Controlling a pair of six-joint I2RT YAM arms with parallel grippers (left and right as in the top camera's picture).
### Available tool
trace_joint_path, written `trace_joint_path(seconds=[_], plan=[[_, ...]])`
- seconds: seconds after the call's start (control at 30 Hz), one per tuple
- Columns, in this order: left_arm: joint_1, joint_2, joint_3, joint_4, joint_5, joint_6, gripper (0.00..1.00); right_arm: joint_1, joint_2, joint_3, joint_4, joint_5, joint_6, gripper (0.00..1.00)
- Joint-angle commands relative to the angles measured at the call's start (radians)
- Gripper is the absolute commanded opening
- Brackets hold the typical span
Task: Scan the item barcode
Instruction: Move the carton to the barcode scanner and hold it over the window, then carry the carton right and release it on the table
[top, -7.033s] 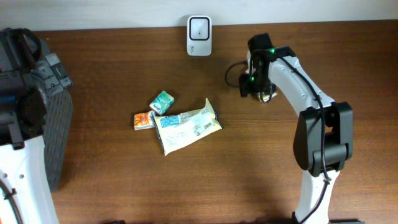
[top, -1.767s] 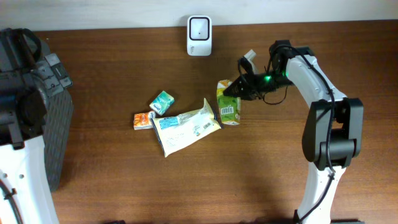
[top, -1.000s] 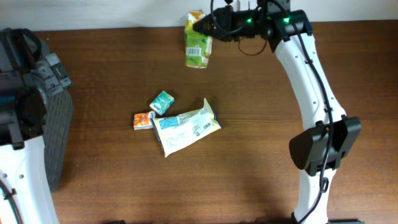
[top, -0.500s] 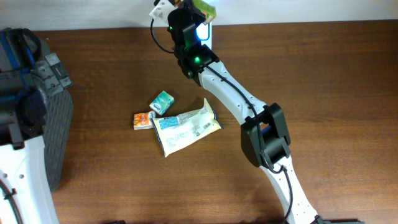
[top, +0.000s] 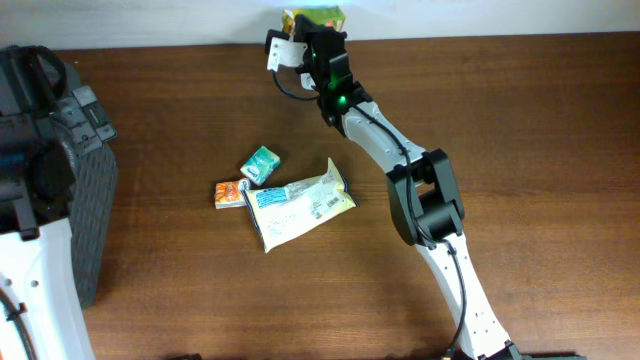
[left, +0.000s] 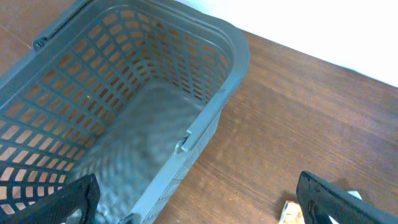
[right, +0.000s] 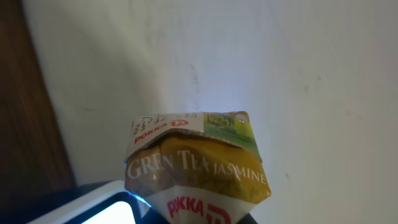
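The right pincer is pinched tight on the green tea carton, holding it up at the far edge of the table, close against the white wall. From the wrist camera the carton shows its folded top and the brand lettering; no barcode is visible on that face, so I cannot tell which side carries it. Just below and to the left of the carton sits the white rim of what looks like the scanner, with a blue glow at its edge. The main risk, as I judge it, is a missed read: if the barcode faces the wall or the pincer, or the carton is tilted, the scanner will not catch it. A second risk is the grip itself, since a soft carton held by its top could swing or slip during any turn. The wall is close enough that a rotation could bump the carton. Nearer on the table lie a teal packet, an orange packet and a white pouch, well apart from the arm. At the far left, the left pincer is spread wide over the grey basket, holding nothing.
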Motion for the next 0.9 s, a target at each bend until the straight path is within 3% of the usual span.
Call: trace_joint_path(seconds=[0.0,0.37,0.47,0.6,0.67,0.77,0.87], plan=[[0.004,-0.005,0.006,0.001,-0.010,0.002,0.99,0.011,-0.017,0.028,0.021,-0.040,-0.007,0.04],[0.004,-0.005,0.006,0.001,-0.010,0.002,0.99,0.024,-0.067,0.028,0.013,-0.061,-0.006,0.04],[0.004,-0.005,0.006,0.001,-0.010,0.002,0.99,0.003,-0.170,0.028,-0.071,-0.062,0.200,0.04],[0.004,-0.005,0.006,0.001,-0.010,0.002,0.99,-0.031,-0.455,0.028,-0.391,-0.060,0.511,0.04],[0.004,-0.005,0.006,0.002,-0.010,0.002,0.99,-0.037,-0.573,0.028,-0.626,-0.057,0.733,0.04],[0.005,-0.005,0.006,0.002,-0.010,0.002,0.99,-0.096,-0.727,0.028,-1.210,-0.054,1.201,0.11],[0.004,-0.005,0.006,0.001,-0.010,0.002,0.99,-0.220,-0.695,0.000,-1.614,-0.053,1.417,0.04]])
